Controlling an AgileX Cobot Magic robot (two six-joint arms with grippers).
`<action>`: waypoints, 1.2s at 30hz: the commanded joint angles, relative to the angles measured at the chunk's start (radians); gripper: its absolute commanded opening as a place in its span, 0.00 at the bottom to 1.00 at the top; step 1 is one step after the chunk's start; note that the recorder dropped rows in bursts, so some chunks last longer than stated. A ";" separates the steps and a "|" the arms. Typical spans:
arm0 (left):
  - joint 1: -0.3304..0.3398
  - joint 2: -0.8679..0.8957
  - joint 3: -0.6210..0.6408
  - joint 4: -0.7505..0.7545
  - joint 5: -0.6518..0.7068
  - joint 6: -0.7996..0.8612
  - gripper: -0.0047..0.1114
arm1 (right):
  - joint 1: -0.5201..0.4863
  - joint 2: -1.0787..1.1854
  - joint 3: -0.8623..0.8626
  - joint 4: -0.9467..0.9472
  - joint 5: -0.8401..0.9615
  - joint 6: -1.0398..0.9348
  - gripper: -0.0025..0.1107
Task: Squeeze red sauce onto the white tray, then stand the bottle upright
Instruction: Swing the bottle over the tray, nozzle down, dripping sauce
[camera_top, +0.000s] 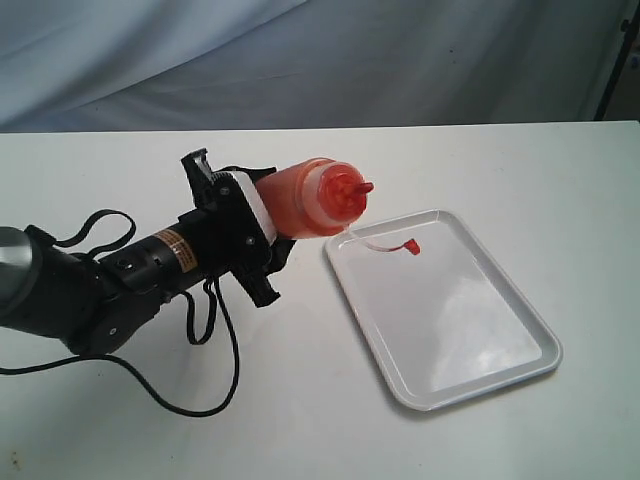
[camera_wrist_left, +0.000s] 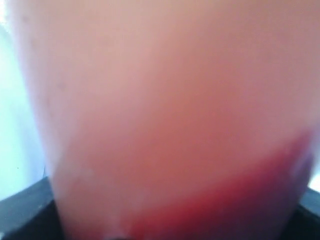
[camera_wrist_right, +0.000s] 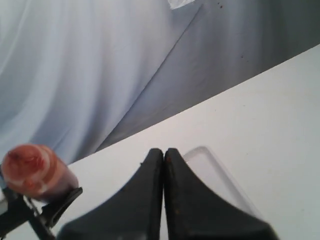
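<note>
My left gripper (camera_top: 262, 225) is shut on the bottle (camera_top: 318, 197), which lies tipped over sideways in the air, its red nozzle aimed over the white tray's (camera_top: 500, 360) far-left corner. The small tethered red cap (camera_top: 410, 246) dangles down onto the tray. Red sauce shows through the bottle wall (camera_wrist_left: 235, 200), which fills the left wrist view and hides the fingers. No red blob can be made out on the tray. My right gripper (camera_wrist_right: 163, 151) is shut and empty, out of the exterior view; its camera sees the bottle's base (camera_wrist_right: 32, 170) and a tray corner (camera_wrist_right: 202, 152).
The white table (camera_top: 150, 430) stretches all round the tray. A black cable (camera_top: 205, 395) from the left arm loops across the table near the front left. A grey-blue cloth backdrop (camera_top: 300, 60) hangs behind the table's far edge.
</note>
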 joint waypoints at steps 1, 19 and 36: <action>-0.005 -0.018 -0.031 -0.032 -0.039 0.048 0.04 | 0.002 -0.003 -0.048 0.265 0.137 -0.389 0.02; -0.028 -0.018 -0.101 -0.110 0.026 0.335 0.04 | 0.002 0.102 -0.211 0.532 0.422 -0.923 0.02; -0.145 -0.018 -0.160 -0.307 -0.048 0.635 0.04 | 0.002 0.238 -0.332 0.207 0.529 -1.006 0.12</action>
